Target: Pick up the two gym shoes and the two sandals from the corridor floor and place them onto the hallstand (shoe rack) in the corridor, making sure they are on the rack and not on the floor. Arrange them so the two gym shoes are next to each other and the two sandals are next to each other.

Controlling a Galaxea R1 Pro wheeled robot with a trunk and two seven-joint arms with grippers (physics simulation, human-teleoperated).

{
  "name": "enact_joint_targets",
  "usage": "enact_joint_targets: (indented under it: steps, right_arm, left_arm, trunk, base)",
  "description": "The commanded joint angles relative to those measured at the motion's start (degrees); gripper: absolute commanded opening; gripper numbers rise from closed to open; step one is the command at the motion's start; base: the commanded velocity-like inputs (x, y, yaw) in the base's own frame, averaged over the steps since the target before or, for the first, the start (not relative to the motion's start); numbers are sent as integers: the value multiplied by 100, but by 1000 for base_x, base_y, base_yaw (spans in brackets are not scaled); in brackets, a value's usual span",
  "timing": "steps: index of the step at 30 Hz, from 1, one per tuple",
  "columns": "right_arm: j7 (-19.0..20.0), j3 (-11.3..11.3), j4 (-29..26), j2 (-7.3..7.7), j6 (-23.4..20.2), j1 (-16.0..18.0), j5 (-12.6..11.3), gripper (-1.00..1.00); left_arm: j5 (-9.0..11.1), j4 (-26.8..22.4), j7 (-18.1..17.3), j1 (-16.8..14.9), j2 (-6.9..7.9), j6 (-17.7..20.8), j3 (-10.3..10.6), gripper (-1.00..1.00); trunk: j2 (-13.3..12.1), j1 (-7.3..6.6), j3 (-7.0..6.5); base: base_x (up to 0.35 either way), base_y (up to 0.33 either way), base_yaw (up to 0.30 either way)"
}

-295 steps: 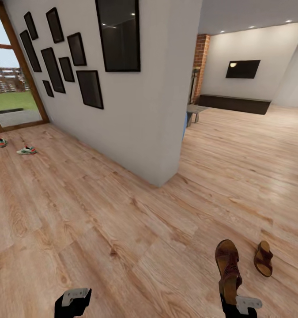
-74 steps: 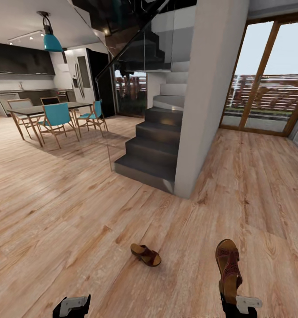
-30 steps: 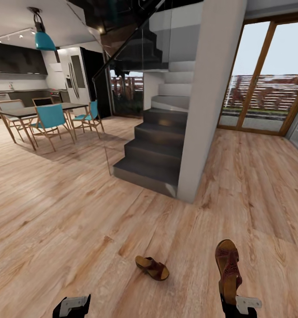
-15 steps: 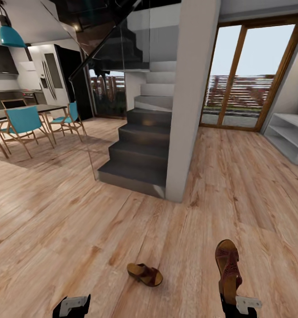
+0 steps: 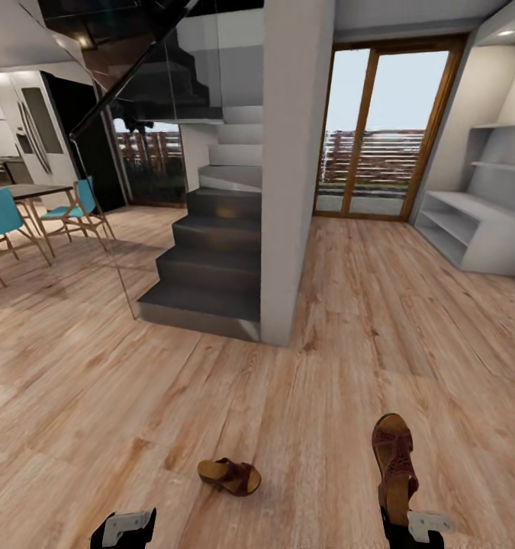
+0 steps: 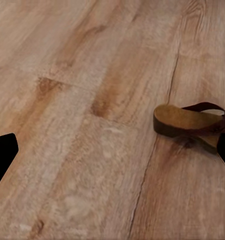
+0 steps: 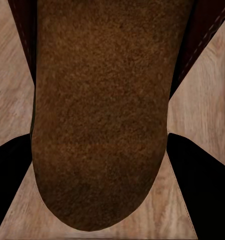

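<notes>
Right jaws (image 5: 400,509) grip one brown sandal (image 5: 393,461), left jaws (image 5: 124,529) wide and empty — its mate (image 5: 230,476) lies on the corridor floor (image 5: 349,366), and the robot's turn has revealed more of the grey hallstand (image 5: 477,229) far right.

Light brown wood-grain plank floor (image 5: 97,396) with a soft sheen, dark brown leather woven-strap sandal (image 5: 393,461) with matt suede-like tan footbed, smooth matt light-grey shelf unit (image 5: 471,229), glossy glass stair panel (image 5: 173,69)

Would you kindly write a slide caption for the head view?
Right gripper carrying one sandal; second sandal lies on the wood floor, grey shoe rack ahead right.
</notes>
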State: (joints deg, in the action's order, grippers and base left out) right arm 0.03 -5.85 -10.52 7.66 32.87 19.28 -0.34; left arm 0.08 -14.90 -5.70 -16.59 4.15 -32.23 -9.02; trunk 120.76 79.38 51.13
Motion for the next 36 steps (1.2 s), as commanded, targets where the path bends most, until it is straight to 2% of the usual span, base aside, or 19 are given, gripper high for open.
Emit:
enact_joint_targets:
  steps: [1, 22, 29, 36]
  right_arm:
    - [-5, -13, 6, -1, 18, 5, -4, -100]
    - [-11, -13, 6, -1, 18, 5, -10, -100]
    - [-12, -13, 6, -1, 18, 5, -10, -100]
    - [-12, -13, 10, 9, 18, 5, 2, -100]
  left_arm:
    - [1, 4, -59, -2, -2, -12, -48, 100]
    - [1, 4, -55, -2, -2, -26, -51, 100]
    - [1, 0, -54, -2, -2, -25, -48, 100]
    - [1, 4, -54, -2, -2, -27, -47, 100]
  trunk:
    - [2, -1, 5]
    - [2, -1, -11]
    - [2, -1, -31]
    - [2, -1, -35]
  base:
    - [0, 0, -260]
    - [55, 55, -113]
    - [176, 43, -216]
    - [83, 21, -47]
